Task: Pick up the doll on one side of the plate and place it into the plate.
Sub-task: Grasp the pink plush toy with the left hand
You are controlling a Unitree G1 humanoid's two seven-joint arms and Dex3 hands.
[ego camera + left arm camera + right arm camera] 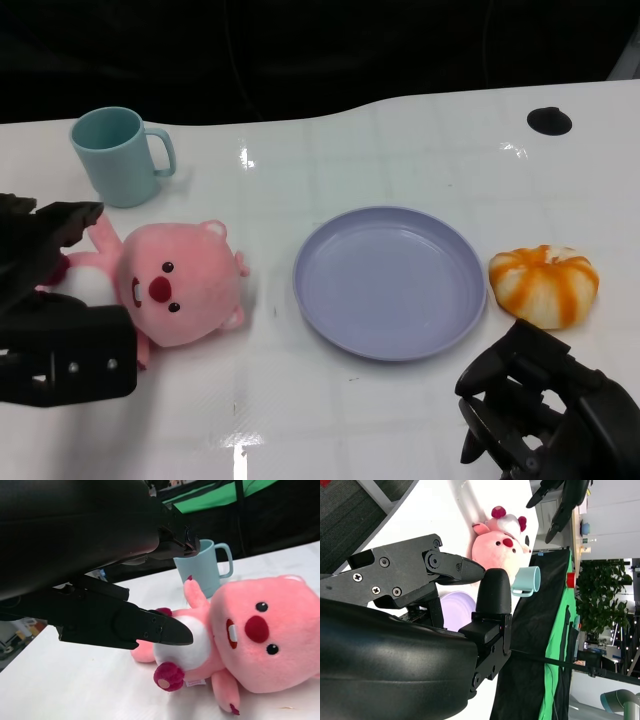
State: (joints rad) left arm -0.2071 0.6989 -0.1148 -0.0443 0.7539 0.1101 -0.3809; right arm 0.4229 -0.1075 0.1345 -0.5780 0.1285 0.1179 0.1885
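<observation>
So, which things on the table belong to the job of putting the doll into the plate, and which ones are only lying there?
Belong to the job:
- pink doll, lying left of the plate
- purple plate, with nothing in it
- left hand, open around the doll, not yet holding it

Only lying there:
- teal mug, behind the doll
- orange and white pumpkin toy, right of the plate
- right hand, idle

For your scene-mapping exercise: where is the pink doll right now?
In the head view the pink doll lies on the table left of the purple plate, in front of the teal mug, with the left robot hand beside it.
</observation>
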